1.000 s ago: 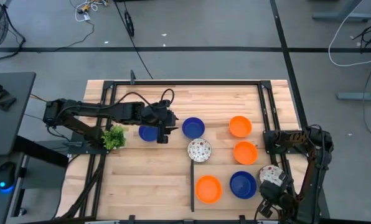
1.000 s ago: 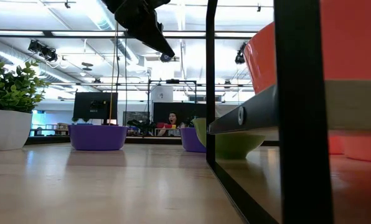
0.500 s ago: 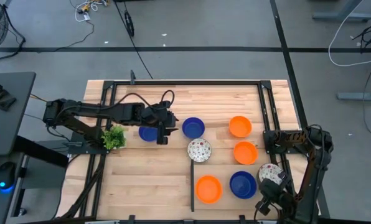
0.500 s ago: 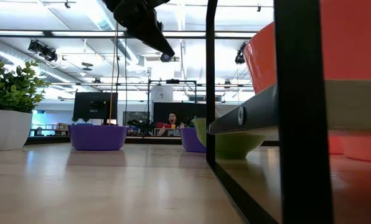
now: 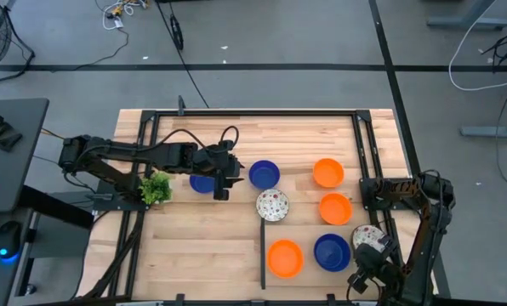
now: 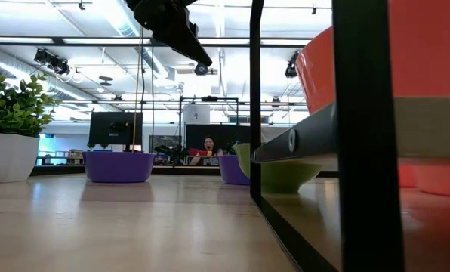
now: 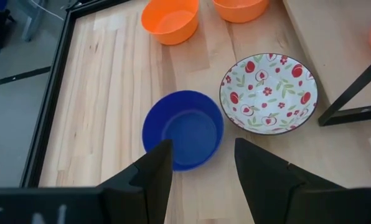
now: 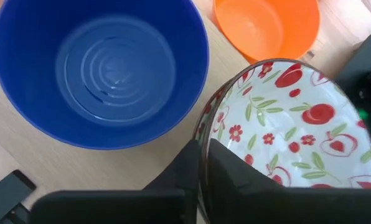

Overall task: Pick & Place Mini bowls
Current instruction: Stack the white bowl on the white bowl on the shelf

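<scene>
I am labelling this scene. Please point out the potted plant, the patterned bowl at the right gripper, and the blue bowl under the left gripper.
potted plant (image 5: 156, 188), high view, on its leaves.
patterned bowl (image 8: 285, 130), right wrist view, on its inner wall.
blue bowl (image 7: 188, 127), left wrist view, on its inside bottom.

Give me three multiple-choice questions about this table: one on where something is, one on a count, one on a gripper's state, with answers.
1. Where does the potted plant stand?
A. at the table's left side, by the left arm
B. at the table's middle
C. under the right arm

2. How many orange bowls are on the table?
A. one
B. three
C. five

3. How is the left gripper?
A. open above a blue bowl
B. shut on an orange bowl
C. shut on the plant

Answers: 1 A, the high view shows it beside the left arm. 2 B, three show from above. 3 A, its fingers stand apart over the blue bowl.
</scene>
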You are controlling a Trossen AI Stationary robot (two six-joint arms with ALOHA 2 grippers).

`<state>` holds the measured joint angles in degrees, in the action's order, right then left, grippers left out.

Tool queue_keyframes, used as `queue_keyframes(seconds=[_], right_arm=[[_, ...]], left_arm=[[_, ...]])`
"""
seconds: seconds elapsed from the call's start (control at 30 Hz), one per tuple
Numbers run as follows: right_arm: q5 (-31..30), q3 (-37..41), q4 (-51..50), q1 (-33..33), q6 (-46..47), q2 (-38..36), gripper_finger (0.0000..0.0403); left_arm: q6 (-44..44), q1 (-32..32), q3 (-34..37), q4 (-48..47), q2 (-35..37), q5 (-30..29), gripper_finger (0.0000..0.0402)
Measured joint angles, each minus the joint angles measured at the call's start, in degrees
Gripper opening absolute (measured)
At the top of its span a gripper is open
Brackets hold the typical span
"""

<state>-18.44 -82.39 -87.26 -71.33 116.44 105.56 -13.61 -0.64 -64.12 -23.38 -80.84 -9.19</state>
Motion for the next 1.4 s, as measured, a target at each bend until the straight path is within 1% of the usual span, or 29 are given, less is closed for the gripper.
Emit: queue_keyframes(seconds=[0.27, 0.43, 0.5, 0.57, 0.6, 0.67, 0.77, 0.8, 0.9, 1.03, 1.13, 1.3, 1.4], right_arm=[[-0.1, 0.0, 0.2, 0.0, 1.2, -0.3, 0.0094], [0.1, 0.0, 0.3, 0.0, 0.3, -3.7, 0.0143], [0.9, 0.0, 0.9, 0.0, 0.3, -5.6, 0.0152], [1.5, 0.0, 1.5, 0.0, 0.4, -7.5, 0.0145], [1.5, 0.0, 1.6, 0.0, 0.5, -8.3, 0.0133], [1.5, 0.0, 1.7, 0.0, 0.5, -9.1, 0.0097], [1.5, 0.0, 2.2, 0.0, -0.4, -9.6, 0.0025], [1.6, 0.0, 2.5, 0.0, -0.8, -9.6, 0.0013], [1.6, 1.4, 4.9, 0.1, -0.3, -9.6, 0.0015], [4.1, 5.4, 9.1, 0.7, -1.0, -9.6, 0.0004], [4.8, 7.1, 10.6, 1.2, -1.7, -9.6, 0.0006], [4.4, 6.2, 10.6, 1.9, -4.1, -9.6, 0.0003], [4.2, 4.8, 8.9, 2.0, -4.4, -9.8, 0.0005]], left_arm=[[0.0, 0.0, 0.0, 0.0, 0.0, 0.0, 0.0177], [1.1, 0.0, 0.0, 0.0, 0.0, 0.0, 0.0177], [1.2, 0.0, 0.0, 0.0, 0.0, 0.0, 0.0177], [1.2, 0.0, 0.0, -0.1, 0.0, 0.0, 0.0177], [1.1, 0.0, 0.0, -0.1, 0.0, 0.0, 0.0177], [1.1, 0.0, 0.0, -0.1, 0.0, 0.0, 0.0177], [1.1, 0.0, 0.0, -0.1, 0.0, 0.0, 0.0177], [1.1, 0.0, 0.0, -0.1, 0.0, 0.0, 0.0177], [1.1, 0.0, 0.0, -0.3, 0.0, 0.0, 0.0177], [1.1, 0.0, 0.0, -0.5, 0.0, 0.0, 0.0177], [1.1, 0.0, 0.0, -0.5, 0.0, 0.0, 0.0177], [1.1, 0.0, 0.0, -0.5, 0.0, 0.0, 0.0177], [1.1, 0.0, 0.0, -0.5, 0.0, 0.0, 0.0177]])
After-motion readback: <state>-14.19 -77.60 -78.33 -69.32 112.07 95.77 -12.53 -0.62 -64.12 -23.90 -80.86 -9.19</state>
